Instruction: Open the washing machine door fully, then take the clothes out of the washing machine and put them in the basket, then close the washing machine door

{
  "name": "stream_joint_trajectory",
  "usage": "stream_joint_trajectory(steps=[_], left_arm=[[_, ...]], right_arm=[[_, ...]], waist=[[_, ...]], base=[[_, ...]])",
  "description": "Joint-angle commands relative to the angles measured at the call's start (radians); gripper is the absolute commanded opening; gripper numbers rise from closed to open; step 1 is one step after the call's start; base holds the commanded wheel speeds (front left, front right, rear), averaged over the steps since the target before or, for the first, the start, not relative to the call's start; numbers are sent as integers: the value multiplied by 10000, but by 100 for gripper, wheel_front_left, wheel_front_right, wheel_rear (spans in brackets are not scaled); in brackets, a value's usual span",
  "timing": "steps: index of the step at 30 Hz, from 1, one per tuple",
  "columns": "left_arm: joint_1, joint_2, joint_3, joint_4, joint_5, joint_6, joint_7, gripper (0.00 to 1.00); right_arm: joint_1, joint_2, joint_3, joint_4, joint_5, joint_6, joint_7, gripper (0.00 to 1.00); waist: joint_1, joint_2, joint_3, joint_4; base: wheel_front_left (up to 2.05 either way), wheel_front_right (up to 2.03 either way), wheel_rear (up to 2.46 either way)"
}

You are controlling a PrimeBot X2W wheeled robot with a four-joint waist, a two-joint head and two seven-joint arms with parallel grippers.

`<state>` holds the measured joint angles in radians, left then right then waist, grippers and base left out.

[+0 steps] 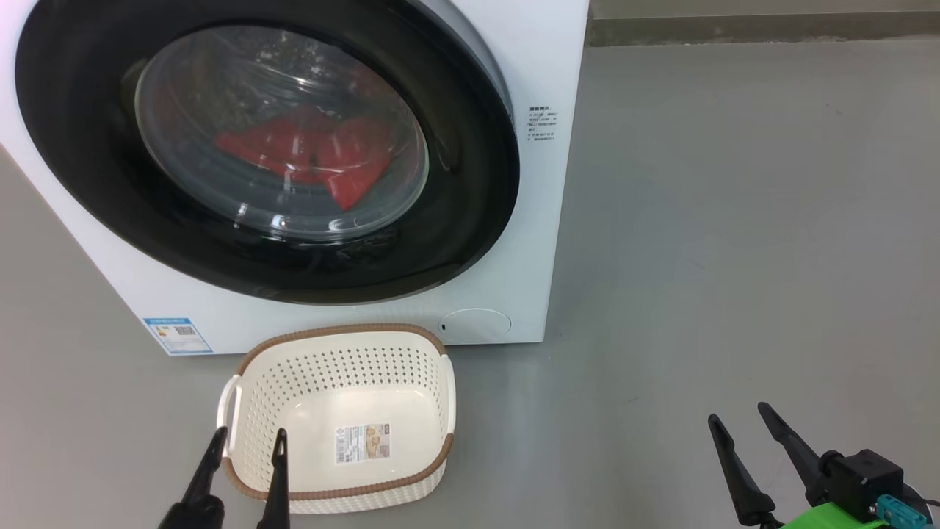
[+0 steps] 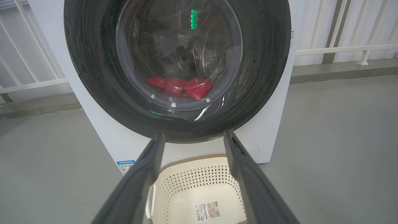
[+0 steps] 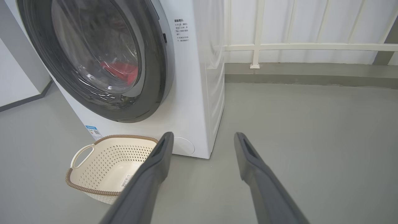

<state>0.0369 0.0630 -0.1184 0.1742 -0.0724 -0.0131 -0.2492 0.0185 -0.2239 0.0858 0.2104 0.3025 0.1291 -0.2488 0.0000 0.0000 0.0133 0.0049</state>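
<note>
A: How do the claws stand?

B: Both are spread wide with nothing between the fingers. The left claw [image 1: 250,432] points forward, and so does the right claw [image 1: 738,412].

A: Where is the basket from the left claw?

B: The basket [image 1: 330,367] sits right under the left claw. In the left wrist view its perforated wall and the paper label [image 1: 362,442] on its floor show between the two fingers. In the head view the fingertips overlap its near left rim beside a white handle. I cannot tell whether they touch it.

A: And the door?

B: The washing machine door [image 1: 81,147] is straight ahead of the left claw, past the fingertips and higher up. It lies against the front of the washing machine [image 1: 547,220]. The clothes [image 1: 316,154] show red through the glass, low in the drum, well beyond the fingertips.

A: What about the right claw?

B: It hangs over bare grey floor [image 1: 734,220], well apart from the basket, which lies off to its left. The machine's right front corner is ahead of it and to the left. The round cap [image 1: 476,325] shows just past its left fingertip in the right wrist view.

A: Anything beside the basket?

B: A blue sticker [image 1: 178,335] is low on the machine's front, ahead and left of the left claw. The basket's far rim is just beside the machine's base.
</note>
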Motion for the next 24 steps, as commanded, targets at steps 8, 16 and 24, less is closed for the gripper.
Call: stream_joint_trajectory(steps=[8, 16, 24], left_arm=[[-227, 23, 494, -22, 65, -158, -126, 100], [-249, -29, 552, -17, 94, -208, -126, 100], [-324, -80, 516, -81, 52, -176, -126, 100]], right_arm=[[96, -75, 116, -274, -33, 16, -130, 100], [27, 9, 7, -354, 128, 16, -130, 100], [-582, 113, -114, -653, 1200, 16, -130, 0]], waist=[[0, 0, 34, -7], [0, 0, 39, -39], [0, 0, 161, -35]], base=[[0, 0, 0], [0, 0, 0], [0, 0, 0]])
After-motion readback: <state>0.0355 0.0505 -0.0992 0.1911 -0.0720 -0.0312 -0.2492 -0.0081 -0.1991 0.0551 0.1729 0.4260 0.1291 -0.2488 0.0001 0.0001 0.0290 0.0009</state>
